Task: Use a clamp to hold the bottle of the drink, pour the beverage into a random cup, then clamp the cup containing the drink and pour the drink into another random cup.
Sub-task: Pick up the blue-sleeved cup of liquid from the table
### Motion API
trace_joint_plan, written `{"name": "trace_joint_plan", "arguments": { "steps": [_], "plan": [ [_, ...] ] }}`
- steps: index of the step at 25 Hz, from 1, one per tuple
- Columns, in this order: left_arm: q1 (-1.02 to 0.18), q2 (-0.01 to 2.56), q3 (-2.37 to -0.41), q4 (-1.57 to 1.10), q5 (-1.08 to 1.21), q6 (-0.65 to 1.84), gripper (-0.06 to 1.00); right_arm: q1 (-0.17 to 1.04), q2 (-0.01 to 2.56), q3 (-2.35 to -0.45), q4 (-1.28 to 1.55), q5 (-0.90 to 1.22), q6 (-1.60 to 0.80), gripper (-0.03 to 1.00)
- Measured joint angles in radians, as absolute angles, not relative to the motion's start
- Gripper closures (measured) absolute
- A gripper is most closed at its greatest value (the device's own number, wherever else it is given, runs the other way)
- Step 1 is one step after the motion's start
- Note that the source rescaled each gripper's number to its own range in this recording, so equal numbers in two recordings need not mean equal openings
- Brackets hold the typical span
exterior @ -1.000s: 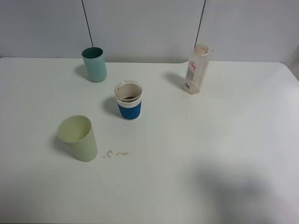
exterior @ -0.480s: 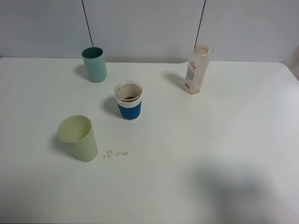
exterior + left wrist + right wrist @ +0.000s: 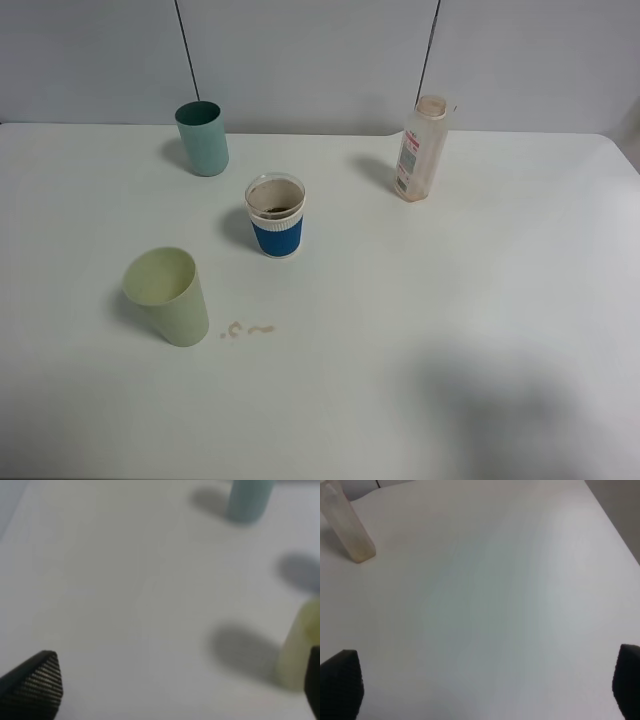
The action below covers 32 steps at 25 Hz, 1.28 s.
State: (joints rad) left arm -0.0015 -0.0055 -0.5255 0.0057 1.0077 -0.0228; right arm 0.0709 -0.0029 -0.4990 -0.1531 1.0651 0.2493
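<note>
The bench [image 3: 480, 300] carries everything upright and spaced, likely leaving room to reach in. The bottle [image 3: 421, 150] stands well ahead of the right hand [image 3: 484, 682] and looks emptied. The pale green cup [image 3: 168, 296] is near the left hand [image 3: 175, 685], with the teal cup [image 3: 203, 138] far ahead of it. The blue-banded cup [image 3: 275, 217], apart from both hands, holds the beverage [image 3: 275, 209], so it looks next for clamping. Both hands are released, grasping nothing.

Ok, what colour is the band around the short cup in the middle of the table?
Blue, on the white cup; clearest in the exterior high view.
</note>
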Motion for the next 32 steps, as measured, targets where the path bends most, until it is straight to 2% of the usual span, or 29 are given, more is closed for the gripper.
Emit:
{"name": "trace_joint_plan", "arguments": {
  "steps": [3, 7, 16, 32],
  "plan": [
    [-0.002, -0.004, -0.530, -0.033, 0.869, -0.006, 0.01, 0.071, -0.003, -0.499, -0.153, 1.065, 0.249, -0.03],
    [-0.002, 0.050, -0.533, -0.060, 0.793, 0.015, 0.01, 0.071, -0.003, -0.499, -0.153, 1.065, 0.249, -0.03],
    [-0.002, 0.220, -0.535, -0.076, 0.732, 0.016, 0.01, 0.071, -0.003, -0.499, -0.153, 1.065, 0.249, -0.03],
    [-0.002, 0.234, -0.535, -0.076, 0.654, 0.016, 0.01, 0.071, -0.003, -0.499, -0.153, 1.065, 0.249, -0.03]
  ]
}}
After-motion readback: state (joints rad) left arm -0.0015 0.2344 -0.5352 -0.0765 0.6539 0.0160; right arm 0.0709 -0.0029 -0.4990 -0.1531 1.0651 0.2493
